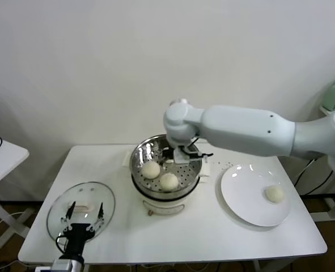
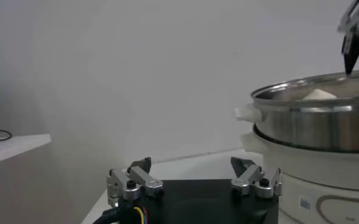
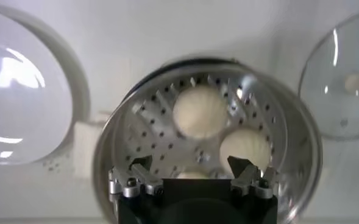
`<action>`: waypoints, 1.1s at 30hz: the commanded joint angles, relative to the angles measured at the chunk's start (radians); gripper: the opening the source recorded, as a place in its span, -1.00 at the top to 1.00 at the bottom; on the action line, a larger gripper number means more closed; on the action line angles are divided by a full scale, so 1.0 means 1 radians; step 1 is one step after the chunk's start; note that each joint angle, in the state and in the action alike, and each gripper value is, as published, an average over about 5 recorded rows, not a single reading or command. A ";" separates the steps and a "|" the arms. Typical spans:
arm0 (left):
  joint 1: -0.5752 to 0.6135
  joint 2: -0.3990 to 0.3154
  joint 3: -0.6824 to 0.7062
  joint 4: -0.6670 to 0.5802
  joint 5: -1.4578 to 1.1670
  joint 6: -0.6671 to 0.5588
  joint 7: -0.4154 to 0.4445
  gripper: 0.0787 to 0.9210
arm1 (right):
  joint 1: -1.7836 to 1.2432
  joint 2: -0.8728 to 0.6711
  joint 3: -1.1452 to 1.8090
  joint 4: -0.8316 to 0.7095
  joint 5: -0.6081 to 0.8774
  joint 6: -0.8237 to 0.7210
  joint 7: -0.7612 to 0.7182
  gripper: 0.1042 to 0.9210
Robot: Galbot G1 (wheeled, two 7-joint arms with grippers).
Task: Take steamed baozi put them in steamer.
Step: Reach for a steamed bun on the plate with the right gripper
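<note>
The steel steamer (image 1: 135, 161) stands on its white base at mid-table. Three steamed baozi (image 1: 151, 169) (image 1: 169, 181) lie in it, and another rests on the white plate (image 1: 275, 194). My right gripper (image 1: 181, 154) hovers over the basket's back right, open and holding nothing. In the right wrist view, two buns (image 3: 200, 111) (image 3: 245, 149) sit on the perforated bottom (image 3: 155, 131). A third bun (image 3: 191, 175) peeks out just below the open right gripper (image 3: 189, 163). My left gripper (image 2: 191, 163) is parked open at the table's front left, over the glass lid.
The glass lid (image 1: 81, 207) lies flat at the front left. The white plate (image 1: 244, 195) sits right of the steamer. A small side table (image 1: 0, 156) stands at the far left. From the left wrist, the steamer (image 2: 313, 122) rises close by.
</note>
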 commanded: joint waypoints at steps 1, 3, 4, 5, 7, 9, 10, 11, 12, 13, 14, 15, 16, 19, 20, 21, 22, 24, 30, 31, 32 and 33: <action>-0.017 0.017 0.000 -0.001 -0.034 0.007 0.002 -0.77 | 0.167 -0.246 -0.109 -0.067 0.377 -0.282 0.011 -0.76; -0.029 0.015 0.006 -0.001 -0.034 0.009 0.002 -0.77 | 0.187 -0.321 -0.178 -0.088 0.542 -0.399 0.035 -0.76; -0.034 0.013 0.009 -0.001 -0.034 0.011 0.002 -0.77 | 0.188 -0.355 -0.194 -0.099 0.593 -0.439 0.040 -0.76; -0.038 0.012 0.013 -0.002 -0.033 0.013 0.002 -0.77 | 0.186 -0.388 -0.206 -0.109 0.629 -0.469 0.046 -0.76; -0.041 0.014 0.019 -0.011 -0.043 0.023 0.004 -0.77 | 0.167 -0.458 -0.216 -0.136 0.655 -0.502 0.052 -0.76; -0.036 0.022 0.028 -0.033 -0.068 0.045 0.006 -0.77 | 0.125 -0.523 -0.206 -0.163 0.632 -0.512 0.052 -0.76; -0.033 0.026 0.033 -0.044 -0.080 0.055 0.008 -0.77 | 0.095 -0.556 -0.192 -0.177 0.606 -0.510 0.052 -0.76; -0.030 0.029 0.036 -0.054 -0.089 0.064 0.009 -0.77 | 0.060 -0.582 -0.176 -0.188 0.576 -0.507 0.052 -0.76; -0.028 0.031 0.039 -0.060 -0.092 0.069 0.009 -0.77 | 0.017 -0.607 -0.152 -0.200 0.542 -0.501 0.052 -0.76; -0.028 0.031 0.040 -0.062 -0.090 0.069 0.010 -0.77 | -0.030 -0.629 -0.122 -0.212 0.511 -0.495 0.052 -0.76; -0.028 0.031 0.040 -0.063 -0.088 0.069 0.010 -0.77 | -0.078 -0.649 -0.087 -0.223 0.483 -0.490 0.053 -0.76; -0.028 0.030 0.041 -0.062 -0.085 0.069 0.010 -0.77 | -0.127 -0.663 -0.052 -0.233 0.463 -0.487 0.054 -0.76; -0.029 0.030 0.042 -0.061 -0.082 0.069 0.010 -0.77 | -0.178 -0.676 -0.009 -0.246 0.443 -0.483 0.055 -0.76; -0.027 0.027 0.042 -0.058 -0.075 0.069 0.009 -0.77 | -0.314 -0.694 0.114 -0.289 0.389 -0.468 0.058 -0.76; -0.026 0.027 0.042 -0.058 -0.074 0.069 0.009 -0.77 | -0.351 -0.694 0.146 -0.305 0.375 -0.463 0.058 -0.76; -0.025 0.026 0.042 -0.059 -0.073 0.069 0.008 -0.77 | -0.390 -0.690 0.180 -0.324 0.359 -0.458 0.058 -0.76; -0.023 0.025 0.041 -0.059 -0.071 0.069 0.008 -0.77 | -0.429 -0.684 0.211 -0.346 0.341 -0.451 0.057 -0.76; -0.019 0.024 0.039 -0.058 -0.069 0.069 0.007 -0.77 | -0.488 -0.663 0.261 -0.389 0.311 -0.441 0.057 -0.76; -0.012 0.016 0.034 -0.042 -0.058 0.066 0.005 -0.77 | -0.562 -0.582 0.312 -0.490 0.258 -0.417 0.054 -0.76; -0.011 0.015 0.034 -0.039 -0.056 0.066 0.004 -0.77 | -0.564 -0.570 0.308 -0.500 0.247 -0.411 0.052 -0.76; -0.011 0.013 0.035 -0.036 -0.055 0.066 0.004 -0.77 | -0.564 -0.557 0.304 -0.509 0.237 -0.405 0.051 -0.76; -0.012 0.012 0.035 -0.033 -0.053 0.066 0.004 -0.77 | -0.566 -0.544 0.303 -0.519 0.229 -0.400 0.050 -0.76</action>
